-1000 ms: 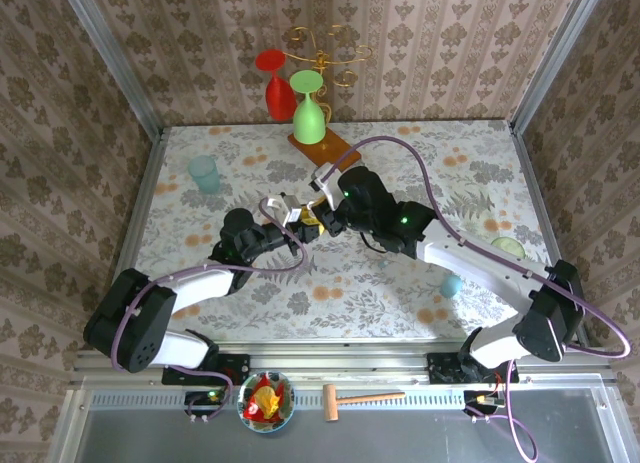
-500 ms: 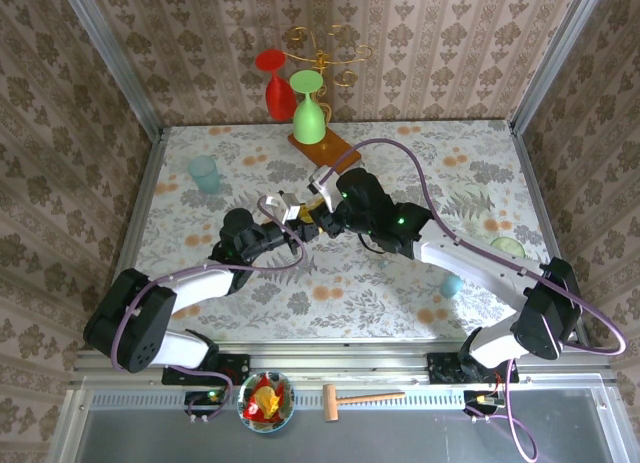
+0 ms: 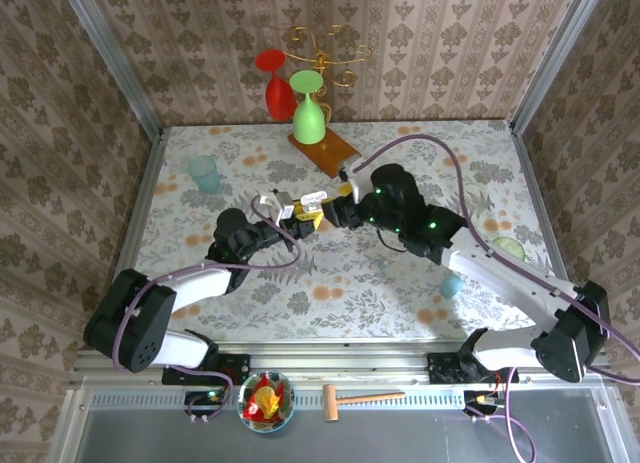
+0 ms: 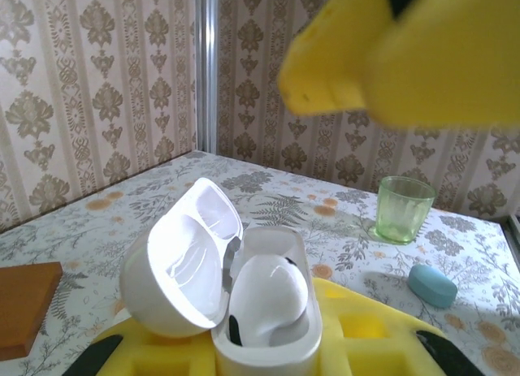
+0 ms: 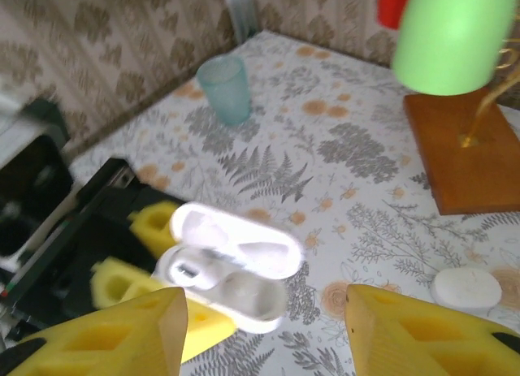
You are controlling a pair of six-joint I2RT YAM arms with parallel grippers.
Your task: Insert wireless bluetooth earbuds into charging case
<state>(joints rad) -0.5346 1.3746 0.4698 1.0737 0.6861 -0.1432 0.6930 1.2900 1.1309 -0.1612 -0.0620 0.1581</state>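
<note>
One earbud (image 4: 268, 288) (perhaps seated) — case (image 4: 180, 283) open

The top external camera looks steeply down from behind the arm bases, far enough off to take in the whole table (image 3: 380, 283). The left wrist camera faces forward over the left gripper's fingers (image 4: 366, 331), very near the charging case (image 4: 175, 274) clamped between them. The right wrist camera looks down between the right gripper's fingers (image 5: 122, 331), set wide apart, at that same case from close by.

We watch our right gripper (image 3: 337, 211) draw back rightward from the open charging case (image 5: 231, 272) clamped in our left gripper (image 3: 298, 215), its jaws now spread apart
</note>
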